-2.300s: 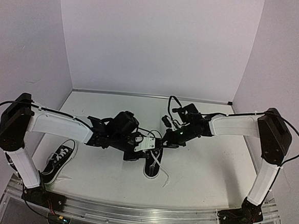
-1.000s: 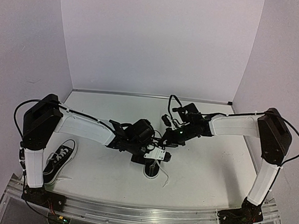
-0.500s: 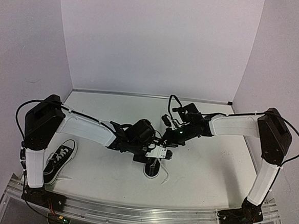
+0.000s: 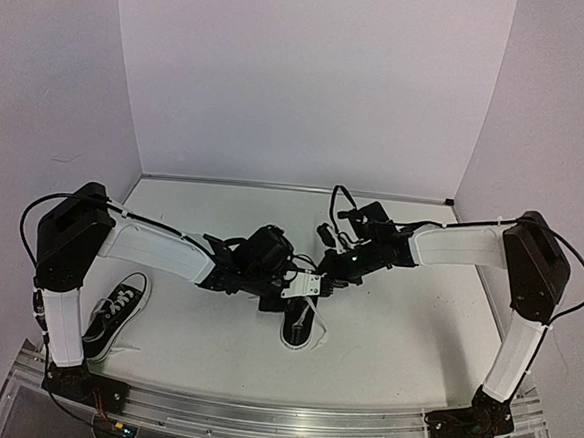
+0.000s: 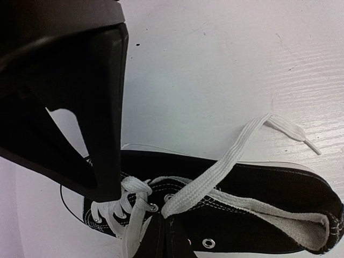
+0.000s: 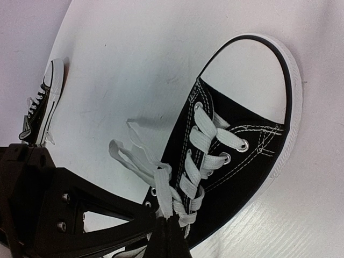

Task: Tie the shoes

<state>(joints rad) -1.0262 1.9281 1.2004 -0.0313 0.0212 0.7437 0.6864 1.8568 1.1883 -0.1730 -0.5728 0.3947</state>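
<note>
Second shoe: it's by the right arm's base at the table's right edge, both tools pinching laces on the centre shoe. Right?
No. The second shoe lies by the left arm's base, at the left edge of the table; the top external view shows it. The left tool and right tool do pinch laces on the centre shoe.

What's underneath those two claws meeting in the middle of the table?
A black sneaker with a white toe cap. The left gripper and right gripper each pinch its laces. Overhead, they hide its toe end.
</note>
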